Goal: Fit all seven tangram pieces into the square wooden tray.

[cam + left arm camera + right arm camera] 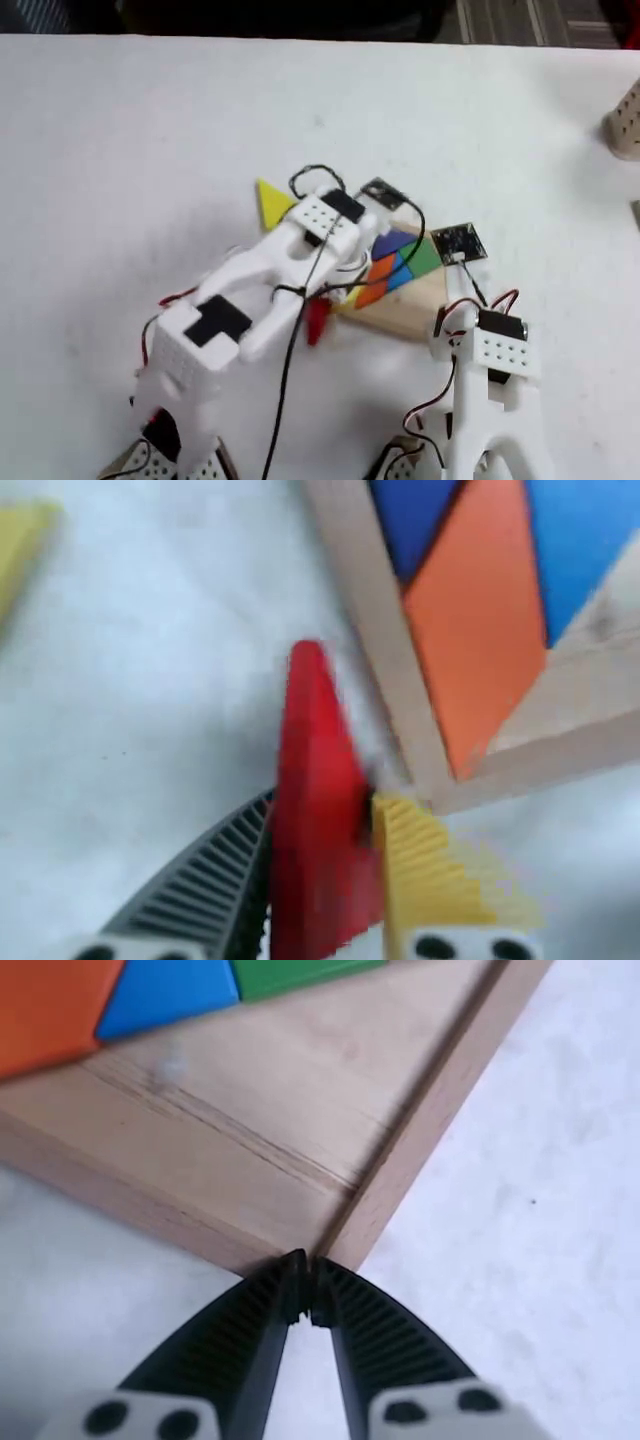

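The square wooden tray (425, 305) lies mid-table, holding orange (375, 282), blue (400, 270), green (424, 257) and purple (392, 240) pieces. My left gripper (325, 865) is shut on a red triangle piece (315, 810), held on edge just outside the tray's rim (370, 630). The red triangle (317, 320) pokes out beneath the left arm. A yellow triangle (272, 200) lies flat on the table beyond that arm, with its edge (20, 550) visible from the left wrist. My right gripper (305, 1295) is shut, its tips touching the tray's near corner (340, 1230).
A beige perforated block (625, 125) stands at the table's right edge. Black cables loop over the left arm and across the tray. White table surface stretches open to the left and far side.
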{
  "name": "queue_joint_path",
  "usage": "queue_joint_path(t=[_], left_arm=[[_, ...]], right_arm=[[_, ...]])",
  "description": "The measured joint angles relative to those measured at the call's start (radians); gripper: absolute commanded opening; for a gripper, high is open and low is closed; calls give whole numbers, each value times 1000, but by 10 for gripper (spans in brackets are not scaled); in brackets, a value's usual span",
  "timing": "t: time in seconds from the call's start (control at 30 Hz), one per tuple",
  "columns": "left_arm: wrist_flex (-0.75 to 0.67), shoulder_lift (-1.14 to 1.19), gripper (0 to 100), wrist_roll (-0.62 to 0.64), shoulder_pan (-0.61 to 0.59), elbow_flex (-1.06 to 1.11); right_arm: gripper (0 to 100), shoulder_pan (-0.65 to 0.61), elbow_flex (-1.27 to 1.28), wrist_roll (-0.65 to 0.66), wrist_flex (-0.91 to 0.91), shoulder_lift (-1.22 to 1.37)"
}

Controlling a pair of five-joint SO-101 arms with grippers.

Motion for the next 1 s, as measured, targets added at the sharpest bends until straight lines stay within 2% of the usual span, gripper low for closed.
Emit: queue_joint_path(t=[0.47, 0.63, 0.73, 0.87, 1.0], left_arm=[[-8, 15, 21, 0, -3, 0], [17, 14, 22, -2, -54, -43], [58, -20, 22, 55, -81, -114], [89, -89, 22, 129, -78, -199], [92, -112, 23, 144, -74, -279]], right_arm=[[21, 0, 0, 0, 0, 0], [18, 0, 0, 0, 0, 0], [21, 9, -14, 0, 2, 0], [21, 83, -74, -18, 64, 15], [21, 249, -160, 52, 149, 14]])
